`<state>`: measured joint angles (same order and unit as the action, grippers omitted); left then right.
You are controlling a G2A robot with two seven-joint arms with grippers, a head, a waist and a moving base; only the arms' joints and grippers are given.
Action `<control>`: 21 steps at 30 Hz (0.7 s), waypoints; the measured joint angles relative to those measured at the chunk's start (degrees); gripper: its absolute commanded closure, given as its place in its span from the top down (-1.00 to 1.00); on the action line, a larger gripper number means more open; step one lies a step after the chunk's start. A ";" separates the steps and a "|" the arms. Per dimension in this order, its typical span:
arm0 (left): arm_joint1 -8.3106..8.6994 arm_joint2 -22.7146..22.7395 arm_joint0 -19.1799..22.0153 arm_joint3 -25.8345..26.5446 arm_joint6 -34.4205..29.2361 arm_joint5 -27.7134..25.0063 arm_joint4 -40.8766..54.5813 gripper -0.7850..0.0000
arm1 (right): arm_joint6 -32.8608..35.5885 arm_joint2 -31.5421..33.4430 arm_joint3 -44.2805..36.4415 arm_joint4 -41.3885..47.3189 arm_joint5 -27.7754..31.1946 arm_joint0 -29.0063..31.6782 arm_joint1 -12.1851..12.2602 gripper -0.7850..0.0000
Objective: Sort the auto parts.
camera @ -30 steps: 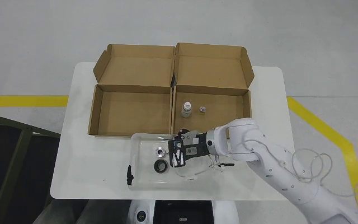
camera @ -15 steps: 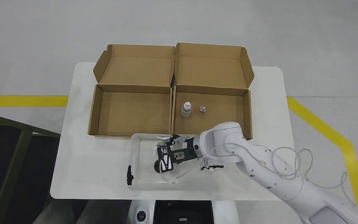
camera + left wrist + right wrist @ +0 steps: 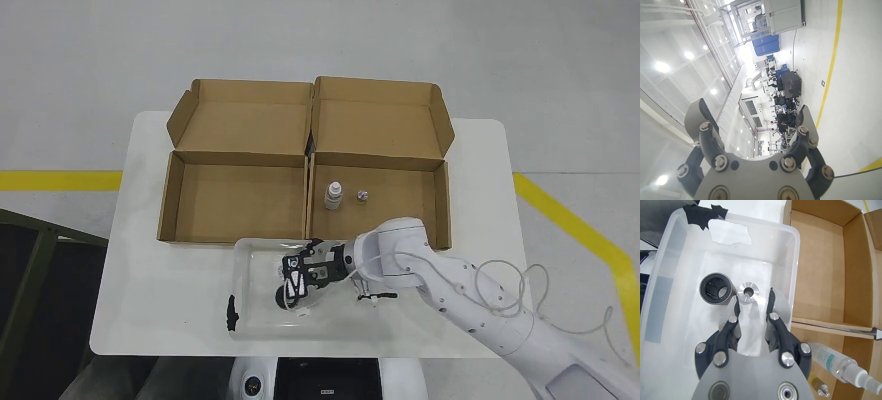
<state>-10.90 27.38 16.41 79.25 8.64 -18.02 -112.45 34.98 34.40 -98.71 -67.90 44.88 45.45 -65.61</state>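
Note:
A clear plastic bin [image 3: 240, 290] at the table's front holds a silver round part [image 3: 748, 292] with a centre hole and a black cylindrical bearing [image 3: 715, 291] lying right beside it. My right gripper [image 3: 753, 295] is still above the bin and open, with its fingers pointing towards the silver part. In the top view this gripper [image 3: 293, 277] covers the silver part, and the black bearing [image 3: 284, 297] shows just in front of it. My left gripper [image 3: 753, 111] is open, holds nothing, and points out across the hall.
Two open cardboard boxes stand behind the bin, the left box [image 3: 235, 205] and the right box [image 3: 400, 205]. The right one holds a white spray bottle [image 3: 334, 193] and a small metal part [image 3: 364, 194]. Black tape [image 3: 231, 315] marks the bin's left rim.
My right gripper has moved left along the bin, from its middle to over the silver part, and lowered towards it. The parts have not moved.

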 measured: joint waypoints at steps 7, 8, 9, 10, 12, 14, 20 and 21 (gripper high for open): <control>0.00 0.00 0.00 0.00 0.00 0.00 0.00 1.00 | 1.33 -0.60 1.33 -0.22 -1.31 0.10 -0.61 -0.30; 0.00 0.00 0.00 0.00 0.00 0.00 0.00 1.00 | 1.45 -0.64 1.40 -0.24 -1.36 0.10 -0.67 -0.30; 0.00 0.00 0.00 0.00 0.00 0.00 0.00 1.00 | 1.54 -0.70 1.51 -0.28 -1.38 0.11 -0.76 -0.30; 0.00 0.00 0.00 0.00 0.00 0.00 0.00 1.00 | 1.61 -0.78 1.60 -0.34 -1.38 0.11 -0.83 -0.30; 0.00 0.00 0.00 0.00 0.00 0.00 0.00 1.00 | 1.71 -0.99 1.82 -0.44 -1.45 0.11 -1.01 -0.30; 0.00 0.00 0.00 0.00 0.00 0.00 0.00 1.00 | 1.80 -1.26 1.96 -0.54 -1.53 0.06 -1.22 -0.30; 0.00 0.00 0.00 0.00 0.00 0.00 0.00 1.00 | 2.09 -2.47 2.96 -0.91 -1.68 -0.45 -2.07 -0.30; 0.00 0.00 0.00 0.00 0.00 0.00 0.00 1.00 | 2.12 -2.72 3.28 -1.03 -1.68 -0.60 -2.26 -0.29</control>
<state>-10.90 27.38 16.41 79.25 8.64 -18.02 -112.45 37.10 31.68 -95.43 -68.93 43.20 44.85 -67.87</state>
